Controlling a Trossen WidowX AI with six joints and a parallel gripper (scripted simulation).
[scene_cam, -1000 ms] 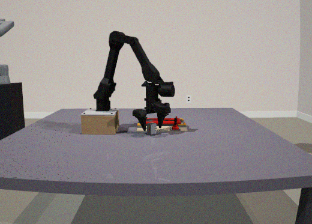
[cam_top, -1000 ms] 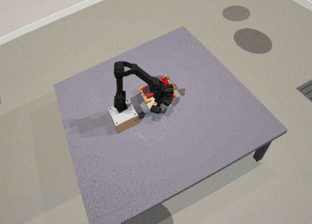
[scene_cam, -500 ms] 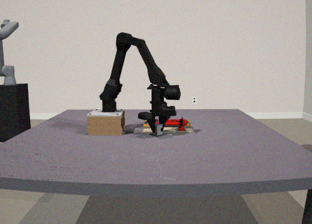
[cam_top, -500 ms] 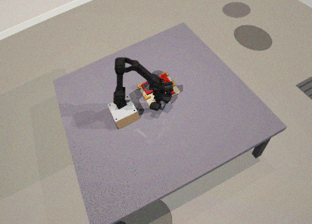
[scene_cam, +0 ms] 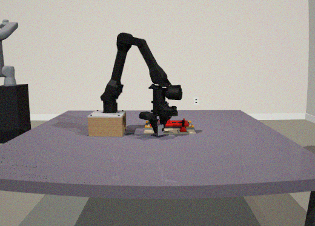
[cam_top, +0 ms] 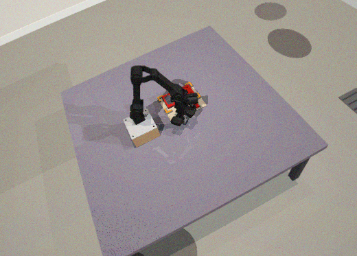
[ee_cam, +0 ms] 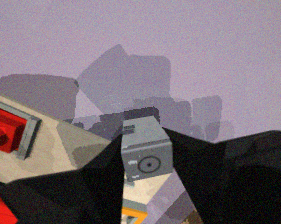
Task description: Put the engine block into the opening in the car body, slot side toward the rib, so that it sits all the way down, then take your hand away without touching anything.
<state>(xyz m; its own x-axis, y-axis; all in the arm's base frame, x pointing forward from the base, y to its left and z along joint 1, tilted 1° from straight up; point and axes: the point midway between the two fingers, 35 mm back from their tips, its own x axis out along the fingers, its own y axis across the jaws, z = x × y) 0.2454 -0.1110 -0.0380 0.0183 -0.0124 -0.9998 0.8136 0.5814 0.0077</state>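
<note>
The engine block (ee_cam: 147, 156) (scene_cam: 159, 129) is a small grey cube with a round mark on its face. It rests at the near corner of the beige board (ee_cam: 66, 142) (scene_cam: 148, 131) (cam_top: 205, 101). My gripper (ee_cam: 141, 134) (scene_cam: 159, 126) (cam_top: 180, 120) is low over it and shut on it, one black finger on each side. In the top view the gripper hides the block. The red car body (ee_cam: 8, 131) (scene_cam: 174, 123) (cam_top: 187, 88) lies on the same board, behind and beside the gripper. The arm covers its opening and rib.
The arm stands on a wooden base box (cam_top: 145, 136) (scene_cam: 106, 126) left of the board. The board has orange corner marks (cam_top: 187, 82). A grey robot on a black pedestal (scene_cam: 13, 111) stands off the table at far left.
</note>
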